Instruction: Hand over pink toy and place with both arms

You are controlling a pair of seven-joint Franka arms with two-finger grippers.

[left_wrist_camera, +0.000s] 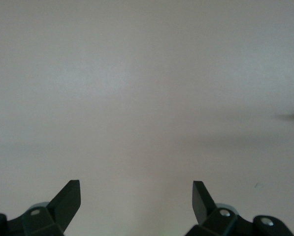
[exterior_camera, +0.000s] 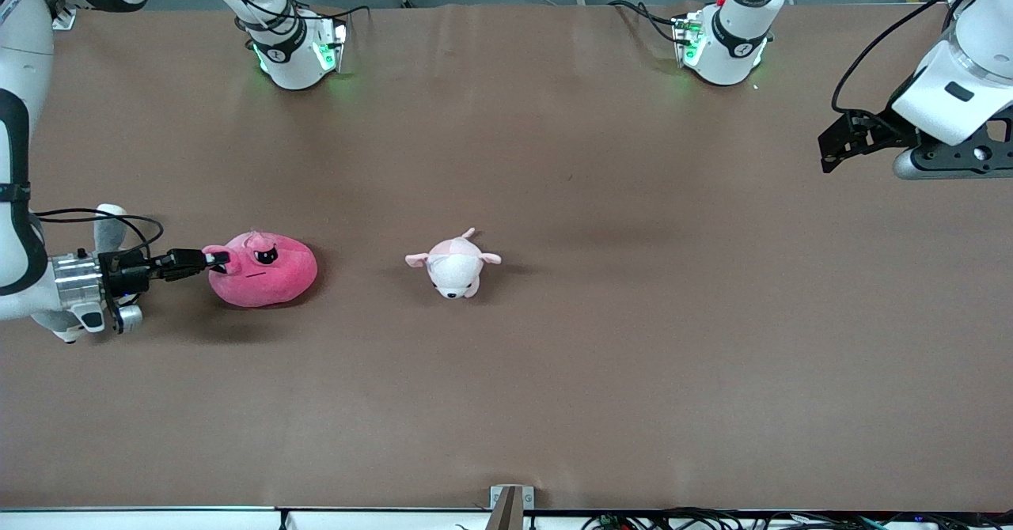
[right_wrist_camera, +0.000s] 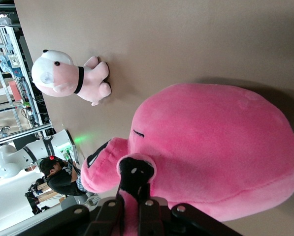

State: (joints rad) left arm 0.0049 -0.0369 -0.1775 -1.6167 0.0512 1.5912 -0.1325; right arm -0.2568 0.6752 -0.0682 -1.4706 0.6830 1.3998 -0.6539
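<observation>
right gripper [exterior_camera: 215, 259] pinched shut on the pink toy [exterior_camera: 265, 270] sitting on the table [exterior_camera: 633, 356], small pale plush [exterior_camera: 453, 265] nearby toward the left arm's end, left gripper [exterior_camera: 831, 149] waiting up high, jaws wide apart

White arms with black joint bands; bases at top glow green; black cables loop; right gripper [exterior_camera: 215, 259] black on silver flange; left gripper [exterior_camera: 831, 150] black.

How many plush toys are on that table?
3: the hot-pink toy, pinched by the right gripper toward the right arm's end, a pale pink-and-white plush animal beside it, mid-table, and a grey-and-white plush partly hidden under the right gripper.
</observation>
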